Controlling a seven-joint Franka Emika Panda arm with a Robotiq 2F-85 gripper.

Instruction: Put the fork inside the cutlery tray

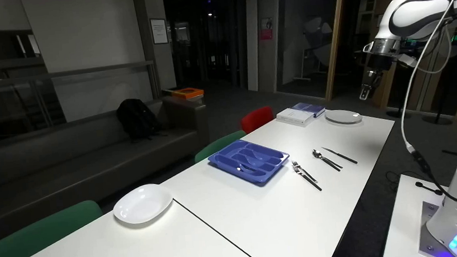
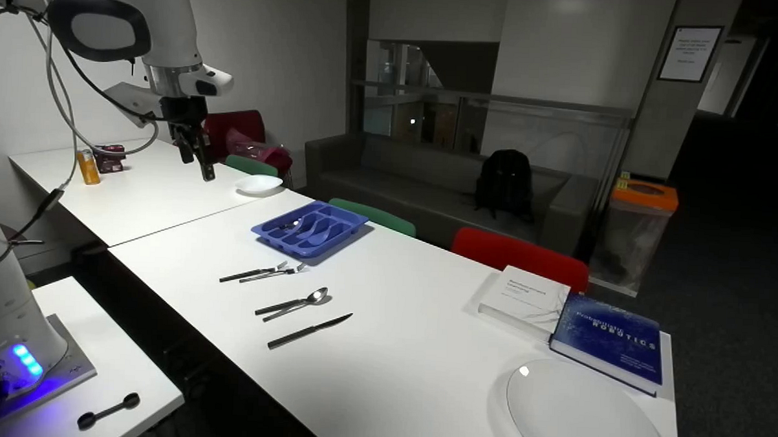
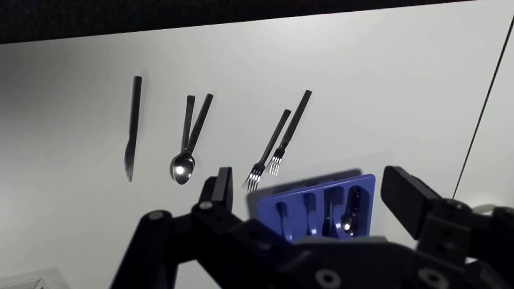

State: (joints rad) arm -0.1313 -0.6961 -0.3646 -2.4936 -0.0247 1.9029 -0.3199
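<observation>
Two forks with dark handles lie side by side on the white table, one fork (image 3: pixel 296 120) and another fork (image 3: pixel 270 146), tines toward the tray. They show in both exterior views, as a near fork (image 1: pixel 308 179) and a fork (image 2: pixel 251 275). The blue cutlery tray (image 1: pixel 232 175) stands beside their tines and also shows in an exterior view (image 2: pixel 284 246) and the wrist view (image 3: pixel 297 198). A small spoon (image 3: pixel 347 221) lies in an end compartment. My gripper (image 3: pixel 307 178) is open and empty, high above the table, apart from the forks; it shows in both exterior views (image 1: pixel 366 91) (image 2: pixel 197 160).
Two spoons (image 3: pixel 183 168) and a knife (image 3: pixel 134 120) lie beside the forks. A white bowl-like plate (image 1: pixel 143 204) stands beyond the tray. Two books (image 2: pixel 608 336) and a round plate (image 2: pixel 583 413) are at the table's far end. Chairs stand along the table edge.
</observation>
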